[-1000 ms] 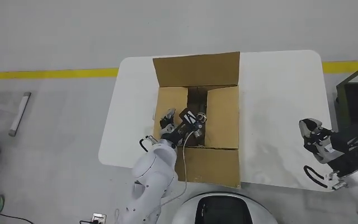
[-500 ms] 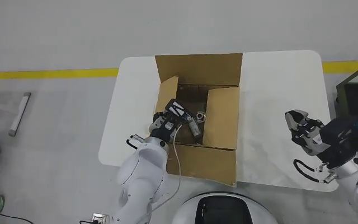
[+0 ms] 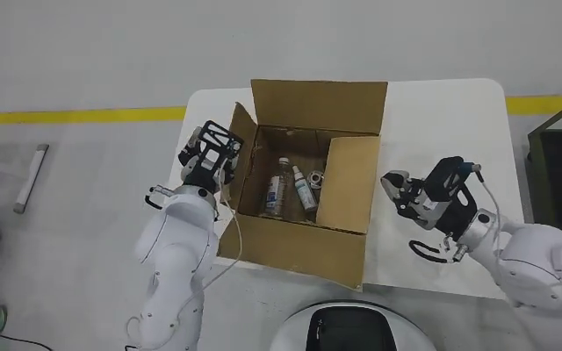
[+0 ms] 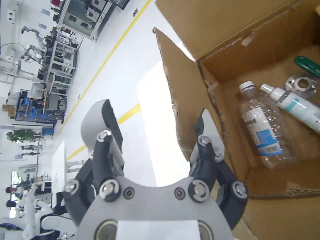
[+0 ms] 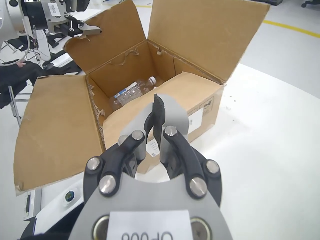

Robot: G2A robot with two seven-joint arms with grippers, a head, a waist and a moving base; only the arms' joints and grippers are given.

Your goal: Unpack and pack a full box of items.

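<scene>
The cardboard box stands open in the middle of the white table. Inside lie a clear plastic bottle, a white spray bottle, a metal flange and a green item. My left gripper is open at the upright left flap, whose edge passes between its fingers close to one of them. My right gripper is shut on nothing, just outside the right flap, which leans inward over the box. The left gripper is also seen across the box.
The near flap hangs out over the table's front edge. Bare table lies right of the box. A dark cabinet stands past the table's right edge, and a grey bar lies on the floor at left.
My left gripper came out of the box leftward, and the left flap swung up and out with it, uncovering the items. My right arm moved left to the box's right side.
</scene>
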